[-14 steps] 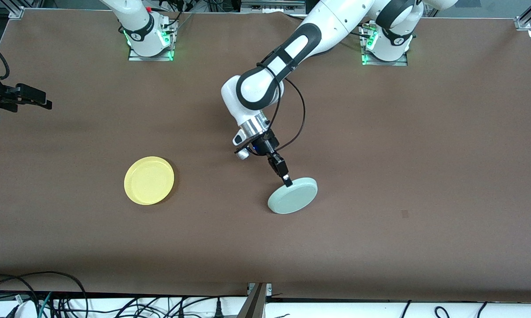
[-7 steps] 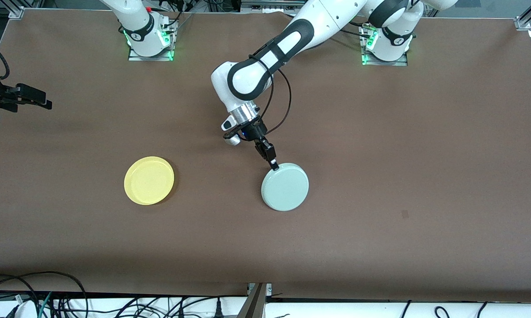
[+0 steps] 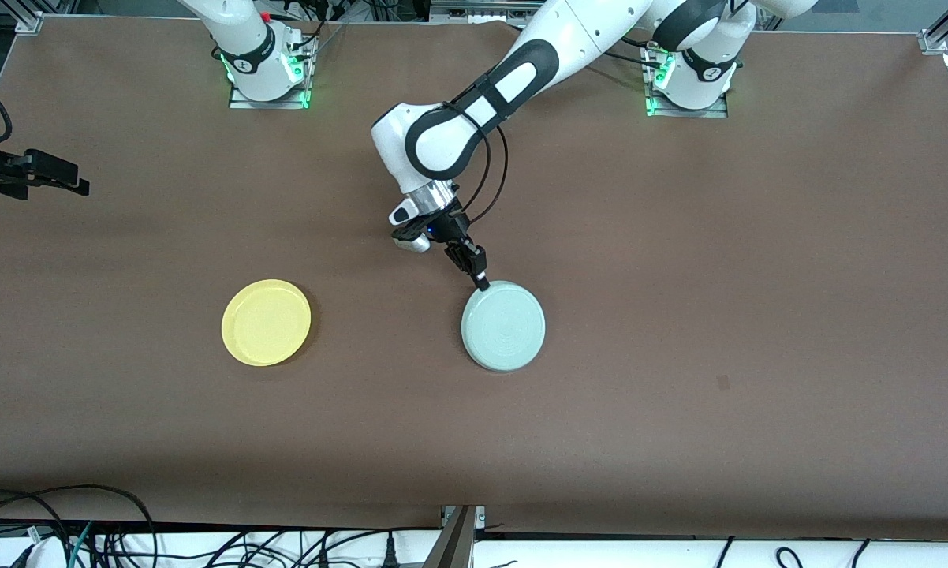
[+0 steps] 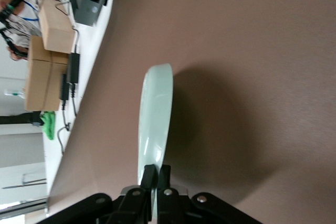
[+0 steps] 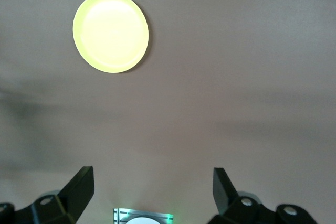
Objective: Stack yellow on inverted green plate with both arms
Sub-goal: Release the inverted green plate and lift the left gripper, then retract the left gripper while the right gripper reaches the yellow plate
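The green plate point(image 3: 503, 326) is held upside down in the air over the table's middle, its ringed underside facing up. My left gripper point(image 3: 482, 284) reaches down to the plate's rim on the side toward the arm bases. In the left wrist view the plate point(image 4: 155, 119) shows edge-on, and the left gripper point(image 4: 156, 174) is shut on its rim. The yellow plate point(image 3: 266, 322) lies right side up, toward the right arm's end of the table. My right gripper point(image 3: 80, 185) waits open and empty in the air over that end. The right wrist view shows the yellow plate point(image 5: 111, 32) well off from the right gripper point(image 5: 152, 182).
The two arm bases point(image 3: 267, 67) point(image 3: 691, 75) stand along the table's edge farthest from the front camera. Cables point(image 3: 87, 536) run below the table's near edge. A small dark mark point(image 3: 722, 383) is on the brown tabletop toward the left arm's end.
The left gripper has carried the green plate toward the arm bases and levelled it from a tilt to flat, underside up. The right arm and the yellow plate have not moved.
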